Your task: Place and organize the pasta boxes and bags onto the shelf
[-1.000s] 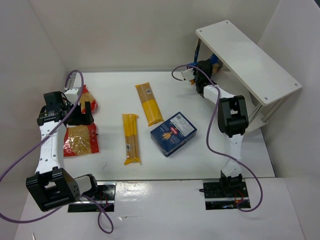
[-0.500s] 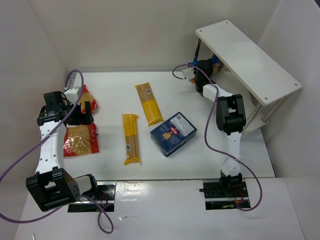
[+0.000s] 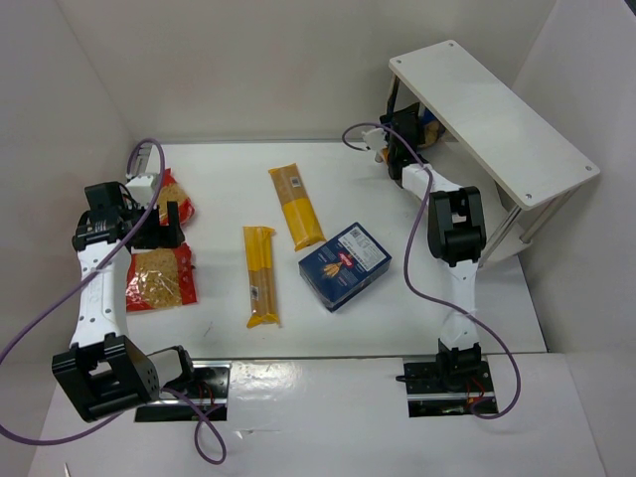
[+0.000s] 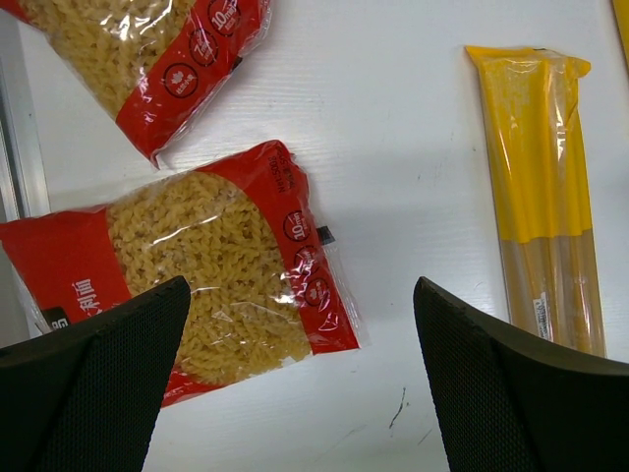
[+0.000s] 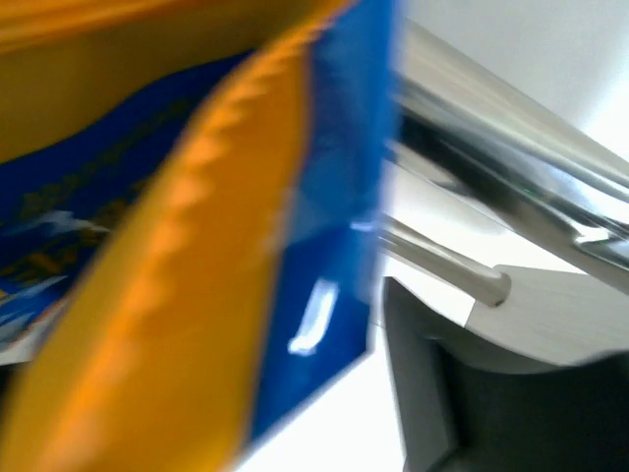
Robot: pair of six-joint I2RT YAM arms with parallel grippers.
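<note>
Top external view, upper right: the blue plastic bag with orange ends (image 3: 428,121) has just been let go by the right gripper (image 3: 405,127), the right arm (image 3: 452,224) stretched out to reach under the top board of the white two-tier shelf (image 3: 497,119). At left, the left gripper (image 4: 300,285) hangs spread wide over a red pasta bag (image 4: 216,265). The dark blue cardboard box (image 3: 345,265) lies at centre frame.

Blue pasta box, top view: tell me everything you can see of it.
The blue pasta box is a dark blue rectangular carton, cardboard by its look. Its top face shows a red logo, a pasta picture and a pale printed panel. It lies flat on the table, turned askew, just right of the nearer yellow spaghetti packet. Only the table touches it, and it is not on the shelf.
</note>
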